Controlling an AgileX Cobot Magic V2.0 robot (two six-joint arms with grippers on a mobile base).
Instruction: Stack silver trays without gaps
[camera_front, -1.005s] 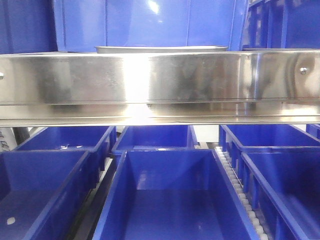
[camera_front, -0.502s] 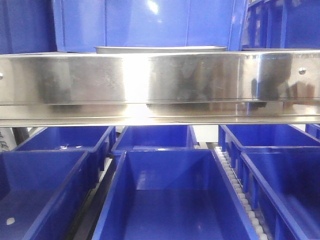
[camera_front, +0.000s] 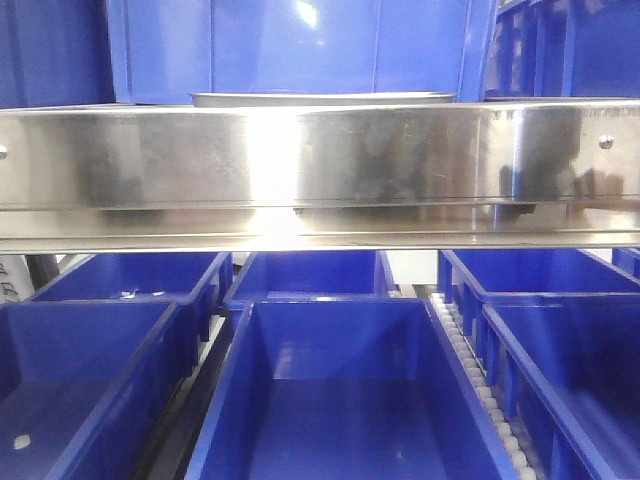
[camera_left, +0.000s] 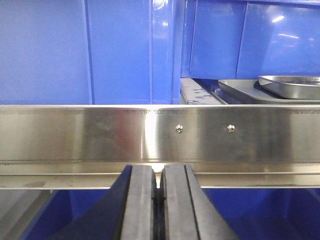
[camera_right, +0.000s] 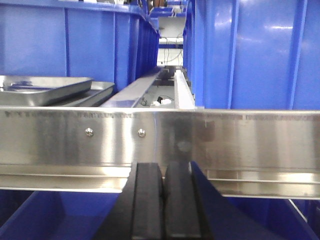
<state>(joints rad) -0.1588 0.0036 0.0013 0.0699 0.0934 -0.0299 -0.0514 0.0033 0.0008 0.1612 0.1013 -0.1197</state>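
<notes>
Silver trays sit on the upper shelf behind the long steel band. In the front view only a thin tray rim (camera_front: 322, 98) shows above the band. In the left wrist view one tray (camera_left: 292, 86) lies tilted on a flatter tray (camera_left: 240, 92) at the far right. In the right wrist view the same tilted tray (camera_right: 42, 89) rests on the lower tray (camera_right: 97, 92) at the left. My left gripper (camera_left: 159, 172) is shut and empty, below and in front of the band. My right gripper (camera_right: 163, 170) is shut and empty, also below the band. Neither touches a tray.
A long steel band (camera_front: 320, 170) spans the view at shelf height. Blue bins (camera_front: 340, 390) fill the lower level, with a white roller track (camera_front: 475, 370) between two of them. Tall blue bins (camera_front: 290, 50) stand on the upper shelf beside and behind the trays.
The scene holds still; only the dark reflections on the right part of the steel band have shifted slightly.
</notes>
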